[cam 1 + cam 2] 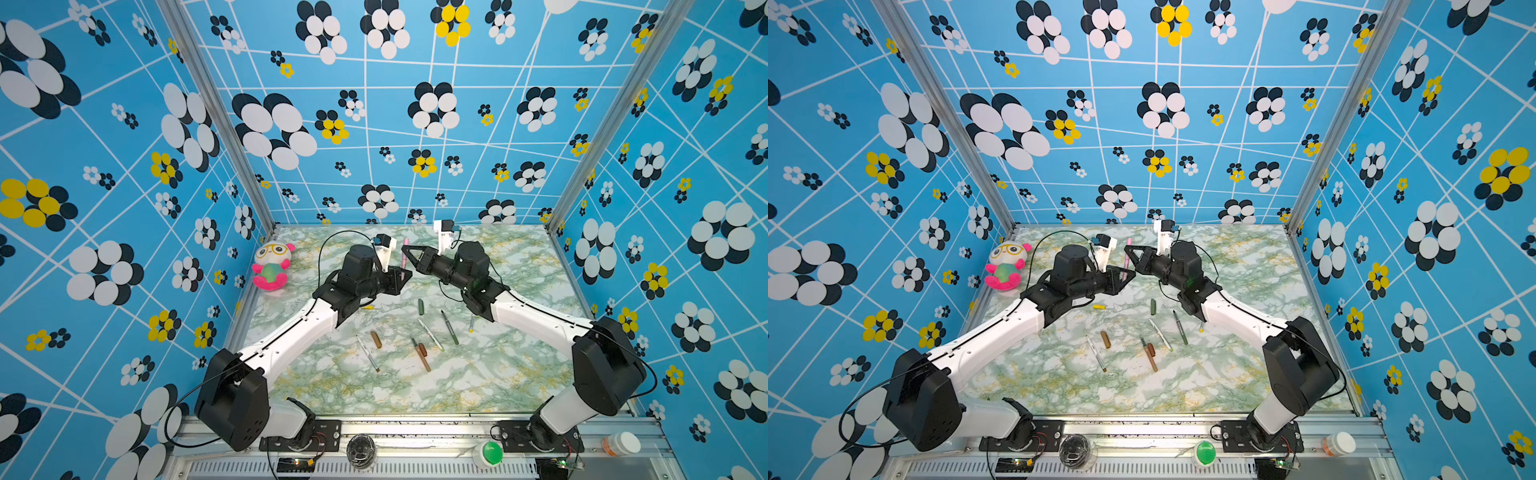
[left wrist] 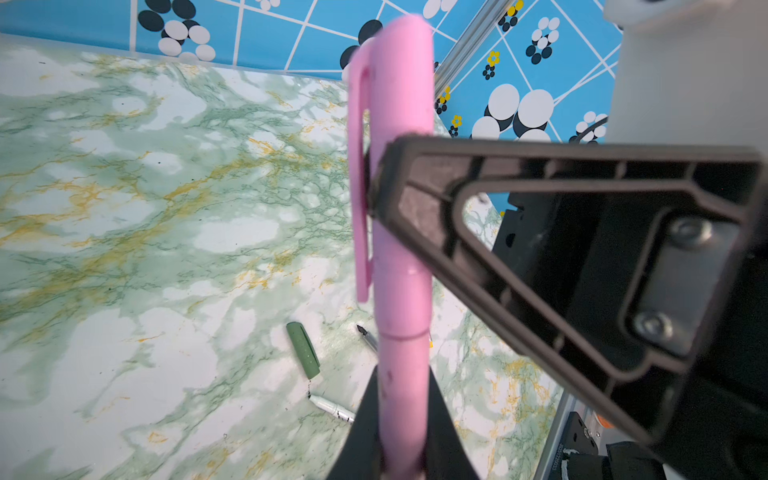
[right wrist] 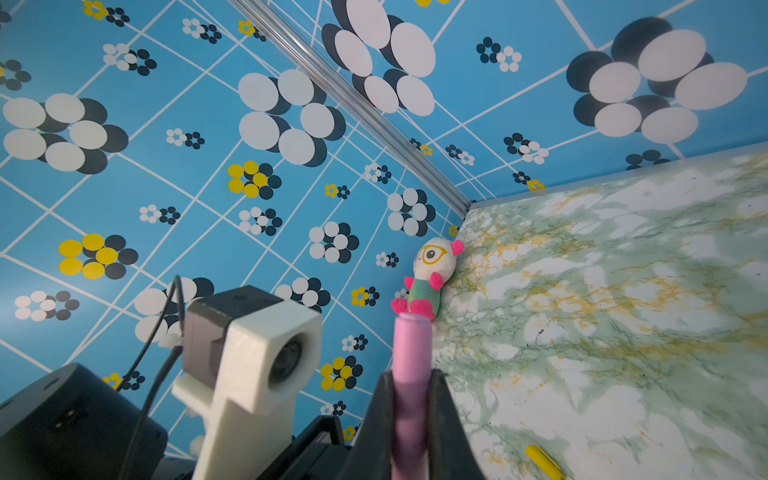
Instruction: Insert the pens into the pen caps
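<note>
aloft, one pink pen (image 1: 404, 253), perhaps five loose pens (image 1: 449, 327), four caps (image 1: 421, 306)

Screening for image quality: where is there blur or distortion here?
Left wrist view: the pink plastic marker pen and its clipped pink cap are soft, close to the lens; the green marble-patterned tabletop is crisp. Right wrist view: the cap blurred, the white-and-pink plush toy sharp. Both top views: sharp, evenly lit, wide-angle, the aluminium corner posts splaying outward.

No legible text anywhere
</note>
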Controlling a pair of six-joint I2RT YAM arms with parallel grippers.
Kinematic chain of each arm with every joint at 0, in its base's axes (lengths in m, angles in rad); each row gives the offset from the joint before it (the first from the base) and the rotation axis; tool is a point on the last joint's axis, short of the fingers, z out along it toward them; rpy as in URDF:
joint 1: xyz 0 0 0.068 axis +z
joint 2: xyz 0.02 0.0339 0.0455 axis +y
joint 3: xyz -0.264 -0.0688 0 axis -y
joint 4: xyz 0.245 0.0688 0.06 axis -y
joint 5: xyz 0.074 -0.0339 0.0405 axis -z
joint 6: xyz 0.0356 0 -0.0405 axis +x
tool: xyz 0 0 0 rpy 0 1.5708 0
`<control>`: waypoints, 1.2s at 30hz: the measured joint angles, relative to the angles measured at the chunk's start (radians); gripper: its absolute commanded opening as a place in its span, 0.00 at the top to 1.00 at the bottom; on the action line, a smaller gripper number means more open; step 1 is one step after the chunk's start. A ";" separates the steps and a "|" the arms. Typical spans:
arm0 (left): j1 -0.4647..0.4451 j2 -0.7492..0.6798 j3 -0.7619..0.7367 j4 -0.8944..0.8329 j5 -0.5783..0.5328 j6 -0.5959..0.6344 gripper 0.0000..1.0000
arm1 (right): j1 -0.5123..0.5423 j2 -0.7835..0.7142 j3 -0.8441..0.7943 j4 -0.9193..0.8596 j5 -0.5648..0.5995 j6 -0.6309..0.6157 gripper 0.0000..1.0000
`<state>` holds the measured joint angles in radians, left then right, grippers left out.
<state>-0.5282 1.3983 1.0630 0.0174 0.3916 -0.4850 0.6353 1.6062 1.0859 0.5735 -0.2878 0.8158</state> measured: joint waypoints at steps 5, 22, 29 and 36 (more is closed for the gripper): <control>0.005 0.005 0.006 0.000 0.018 0.000 1.00 | 0.000 0.000 0.001 0.006 0.008 0.003 1.00; 0.002 -0.068 -0.209 0.334 0.031 -0.066 1.00 | -0.035 -0.031 0.224 -0.469 -0.145 -0.119 0.58; -0.005 -0.067 -0.231 0.396 0.032 -0.107 1.00 | -0.036 -0.063 0.220 -0.534 -0.145 -0.150 0.59; -0.008 -0.048 -0.231 0.449 0.032 -0.142 1.00 | -0.027 -0.063 0.206 -0.552 -0.145 -0.155 0.65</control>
<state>-0.5365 1.3499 0.8322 0.4664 0.4240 -0.6273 0.6079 1.5436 1.2919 0.0216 -0.4324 0.6609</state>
